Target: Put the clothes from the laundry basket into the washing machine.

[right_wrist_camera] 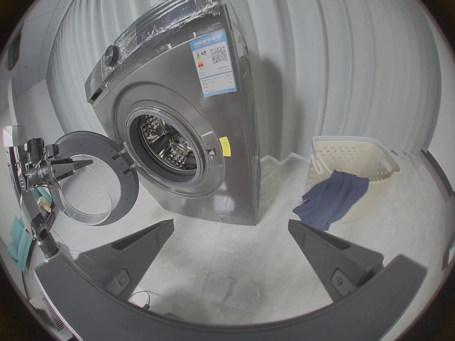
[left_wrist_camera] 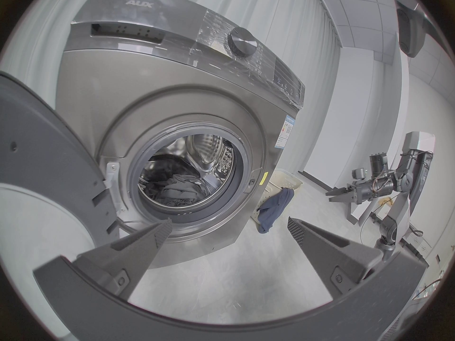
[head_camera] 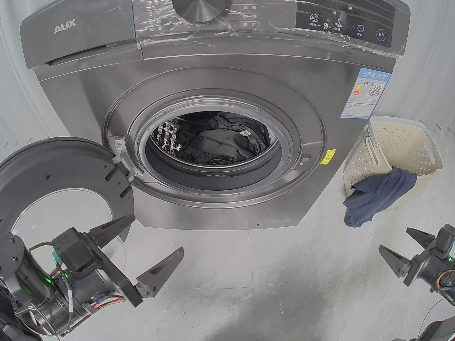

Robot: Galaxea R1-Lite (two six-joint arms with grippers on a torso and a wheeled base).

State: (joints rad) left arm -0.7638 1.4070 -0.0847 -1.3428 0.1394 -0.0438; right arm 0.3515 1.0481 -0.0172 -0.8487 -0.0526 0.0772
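**Nearly loaded, one garment left to fetch**

Both pincers are spread wide and hold nothing. The left pincer (head_camera: pixel 156 235) hangs low near the swung-open door (head_camera: pixel 57 166), and the right pincer (head_camera: pixel 394 240) is low on the other side, near the laundry basket (head_camera: pixel 412 143). A navy garment (head_camera: pixel 379 192) drapes over the basket's front rim with its lower end on the floor (head_camera: pixel 265 280). Dark clothes (head_camera: pixel 222 140) already lie in the drum of the washing machine (head_camera: pixel 227 204).

The main risk is a thin grip. If the pincer pinches only one fold, the cloth may slide out, or its trailing end may drag the light basket along. A loose tail could also catch on the door seal and hang outside the drum. The left arm sits close enough to the door that a careless swing might knock it.

How much of the garment lies inside the basket is hard to judge, and so is whether it covers anything. The drum's far depth is dark, and the right arm is cut off at the edge of the head view.
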